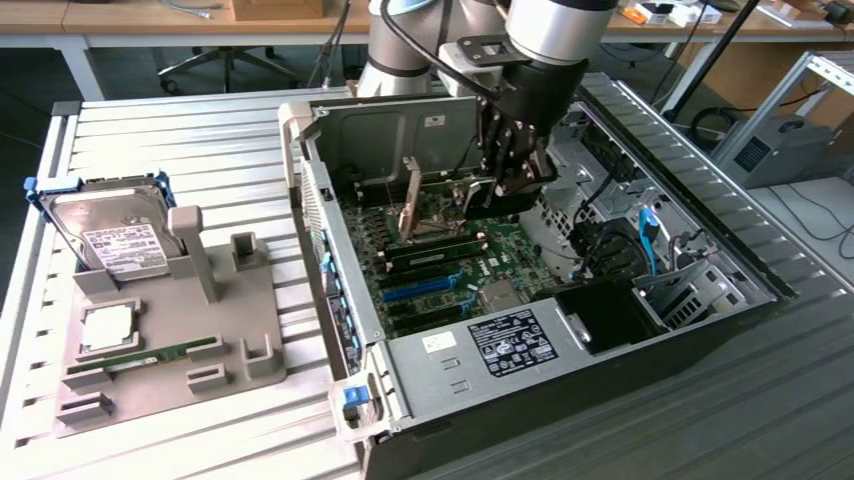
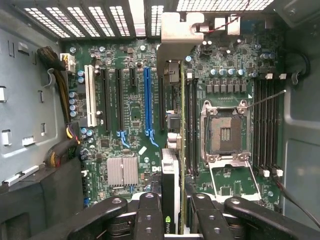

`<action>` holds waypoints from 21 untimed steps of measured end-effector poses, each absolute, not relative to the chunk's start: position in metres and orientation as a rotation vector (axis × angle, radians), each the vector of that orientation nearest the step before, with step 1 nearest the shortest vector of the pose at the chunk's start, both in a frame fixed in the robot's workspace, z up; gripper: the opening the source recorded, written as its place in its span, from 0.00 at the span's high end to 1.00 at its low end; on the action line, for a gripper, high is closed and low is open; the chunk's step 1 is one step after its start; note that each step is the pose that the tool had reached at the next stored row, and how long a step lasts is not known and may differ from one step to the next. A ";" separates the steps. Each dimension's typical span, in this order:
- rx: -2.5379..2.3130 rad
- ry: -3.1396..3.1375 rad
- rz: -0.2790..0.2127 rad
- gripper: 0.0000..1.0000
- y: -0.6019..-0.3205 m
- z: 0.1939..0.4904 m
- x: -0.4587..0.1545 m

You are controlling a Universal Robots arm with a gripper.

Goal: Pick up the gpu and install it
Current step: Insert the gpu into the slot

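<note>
- Black-fingered claw [image 2: 176, 217] sits closest, clenched on the gpu [image 2: 169, 192], a thin dark card seen edge-on with a green logo on its casing and a silvery metal bracket at its far end.
- Held on edge, the card hangs inside the open black computer case [image 1: 534, 425], over the green motherboard [image 2: 132, 127].
- Below, it runs alongside a long blue slot [image 2: 147, 100], between that slot and the square open processor socket [image 2: 225, 127]; whether it is seated cannot be told.
- Beyond the bracket stands the case's perforated rear wall [image 2: 95, 17].
- Well apart, toward the exterior view's left, a grey moulded tray [image 1: 200, 330] on the slatted metal desk [image 1: 174, 130] carries a silver hard drive with a white label [image 1: 118, 245].
</note>
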State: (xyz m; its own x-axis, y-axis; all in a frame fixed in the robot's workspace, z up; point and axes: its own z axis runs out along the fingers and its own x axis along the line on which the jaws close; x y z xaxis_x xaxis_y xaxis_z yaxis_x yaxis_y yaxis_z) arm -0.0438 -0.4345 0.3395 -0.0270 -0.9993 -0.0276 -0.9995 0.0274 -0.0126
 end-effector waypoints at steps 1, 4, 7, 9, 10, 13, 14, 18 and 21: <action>-2.171 2.231 0.016 0.73 -0.435 0.340 -0.044; -2.170 2.231 0.016 0.73 -0.435 0.339 -0.045; -2.171 2.231 0.016 0.73 -0.435 0.337 -0.048; -2.171 2.231 0.016 0.73 -0.434 0.336 -0.049; -2.171 2.231 0.016 0.73 -0.434 0.335 -0.050; -2.171 2.231 0.016 0.73 -0.434 0.331 -0.053; -2.171 2.231 0.016 0.73 -0.434 0.330 -0.053; -2.171 2.231 0.016 0.73 -0.434 0.328 -0.054; -2.170 2.231 0.016 0.73 -0.434 0.327 -0.055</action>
